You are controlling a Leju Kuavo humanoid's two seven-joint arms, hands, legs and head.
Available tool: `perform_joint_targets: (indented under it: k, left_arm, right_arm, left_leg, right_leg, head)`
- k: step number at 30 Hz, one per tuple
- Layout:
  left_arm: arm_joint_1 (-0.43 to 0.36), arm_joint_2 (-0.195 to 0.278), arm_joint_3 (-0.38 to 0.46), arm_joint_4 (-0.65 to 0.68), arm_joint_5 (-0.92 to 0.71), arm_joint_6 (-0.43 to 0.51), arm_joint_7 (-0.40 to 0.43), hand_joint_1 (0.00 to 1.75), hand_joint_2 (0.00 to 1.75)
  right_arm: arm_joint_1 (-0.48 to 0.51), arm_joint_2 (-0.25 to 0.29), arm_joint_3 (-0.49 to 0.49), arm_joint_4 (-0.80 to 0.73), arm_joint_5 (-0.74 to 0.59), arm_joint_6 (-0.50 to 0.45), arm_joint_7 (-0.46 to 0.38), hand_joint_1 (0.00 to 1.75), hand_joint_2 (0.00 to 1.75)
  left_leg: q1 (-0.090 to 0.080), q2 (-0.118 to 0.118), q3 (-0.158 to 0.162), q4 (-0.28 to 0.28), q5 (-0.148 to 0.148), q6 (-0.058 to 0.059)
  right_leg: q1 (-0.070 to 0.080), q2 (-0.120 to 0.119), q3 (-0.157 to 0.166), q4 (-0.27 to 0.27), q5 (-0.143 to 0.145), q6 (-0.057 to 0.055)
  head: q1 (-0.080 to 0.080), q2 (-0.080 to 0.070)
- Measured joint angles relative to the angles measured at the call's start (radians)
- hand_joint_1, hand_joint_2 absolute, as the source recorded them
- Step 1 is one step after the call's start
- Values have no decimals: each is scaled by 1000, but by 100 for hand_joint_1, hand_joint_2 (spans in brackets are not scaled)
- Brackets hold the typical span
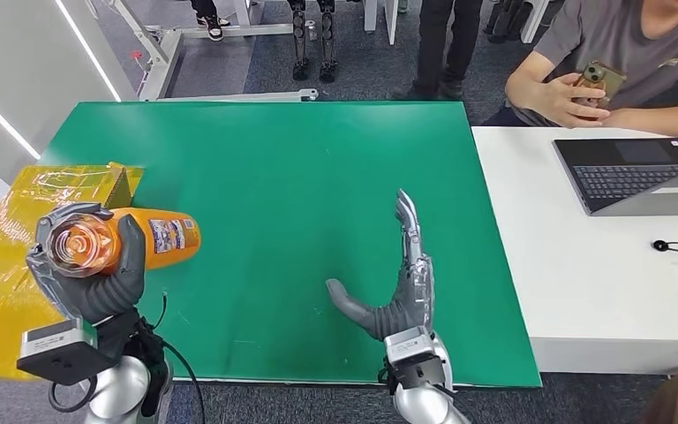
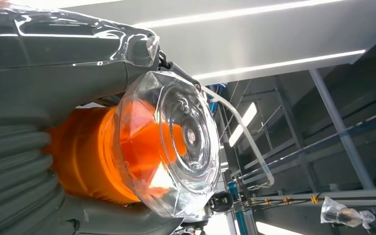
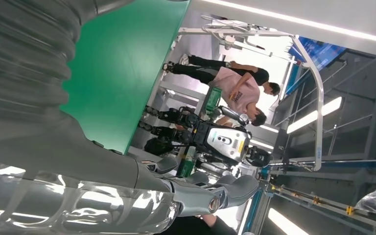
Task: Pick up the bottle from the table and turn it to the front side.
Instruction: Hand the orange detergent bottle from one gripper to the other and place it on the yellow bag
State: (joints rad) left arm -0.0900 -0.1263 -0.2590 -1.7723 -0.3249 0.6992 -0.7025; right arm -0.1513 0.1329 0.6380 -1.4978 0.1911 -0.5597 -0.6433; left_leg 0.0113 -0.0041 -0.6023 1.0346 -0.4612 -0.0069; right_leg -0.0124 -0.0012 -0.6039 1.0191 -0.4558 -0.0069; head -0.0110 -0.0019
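holding item: bottle (image 1: pixel 132 240), orange, clear faceted cap toward my head camera, label facing up; gripped in my left hand (image 1: pixel 97 274), fingers wrapped round its body, raised over the left edge of the green desk (image 1: pixel 300 194). right hand (image 1: pixel 397 283): flat, fingers straight and spread, nothing in it, over the desk's near edge. yellow box (image 1: pixel 18 230) beside the bottle.

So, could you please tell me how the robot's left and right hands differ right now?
The left hand grips the orange bottle, fingers wrapped around it; the right hand holds nothing, fingers straight. The left sits by the green table's left edge, the right nearer the middle. Both are grey.
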Motion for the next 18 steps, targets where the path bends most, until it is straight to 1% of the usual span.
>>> perform_joint_targets:
  k: [4, 10, 15, 18]
  left_arm:
    - [0, 0, 1, -1, -44, 0, 0, 175, 175]
    - [10, 12, 27, 4, -221, 0, 0, 175, 175]
    - [20, 45, 81, 42, -404, 0, 1, 175, 175]
    - [19, 74, 118, 81, -500, 0, 2, 175, 175]
  right_arm:
    - [2, -2, 0, -5, 0, -7, 0, 0, 175]
    - [21, -4, 1, -26, -10, -39, -8, 0, 175]
    - [45, -14, 17, -43, -36, -90, -29, 0, 175]
    - [61, -21, 25, -55, -51, -115, -35, 0, 175]
  left_leg:
    - [0, 0, 0, 0, 0, 0]
    - [0, 0, 0, 0, 0, 0]
    - [0, 0, 0, 0, 0, 0]
    - [0, 0, 0, 0, 0, 0]
  right_leg:
    - [0, 0, 0, 0, 0, 0]
    - [0, 0, 0, 0, 0, 0]
    - [0, 0, 0, 0, 0, 0]
    - [0, 0, 0, 0, 0, 0]
  head:
    - [0, 0]
    - [0, 0]
    - [0, 0]
    - [0, 0]
